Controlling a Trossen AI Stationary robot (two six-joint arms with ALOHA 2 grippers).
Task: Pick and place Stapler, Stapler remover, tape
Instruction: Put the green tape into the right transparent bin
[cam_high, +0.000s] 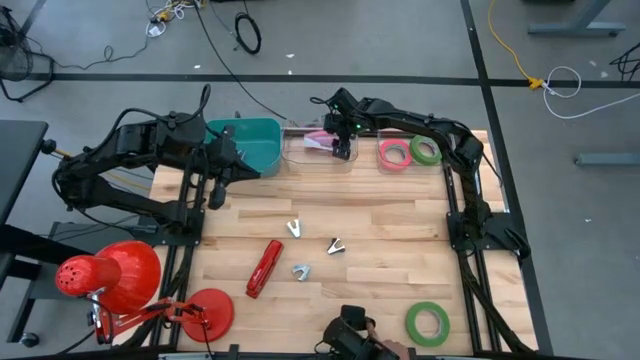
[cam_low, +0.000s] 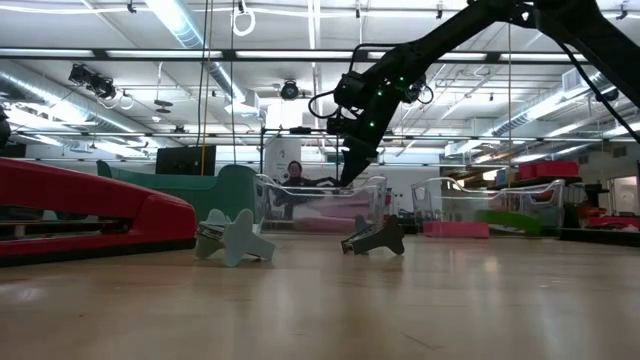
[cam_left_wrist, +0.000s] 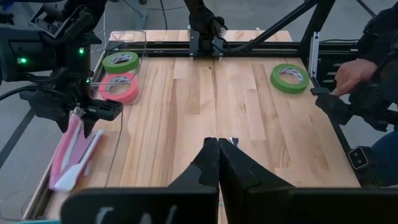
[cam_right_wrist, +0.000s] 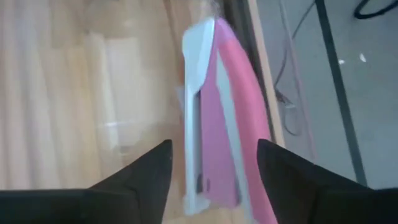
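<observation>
Presently the right gripper (cam_right_wrist: 211, 155) hangs released over the pink-and-white stapler (cam_right_wrist: 217, 124) in the clear plastic bin (cam_high: 318, 155); withdrawing askew risks snagging the bin wall.

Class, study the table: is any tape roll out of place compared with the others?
Yes. One green tape roll lies alone on the bare wood at the table's near right corner, while the other green roll and the pink roll sit together in the clear tray at the far edge.
</observation>
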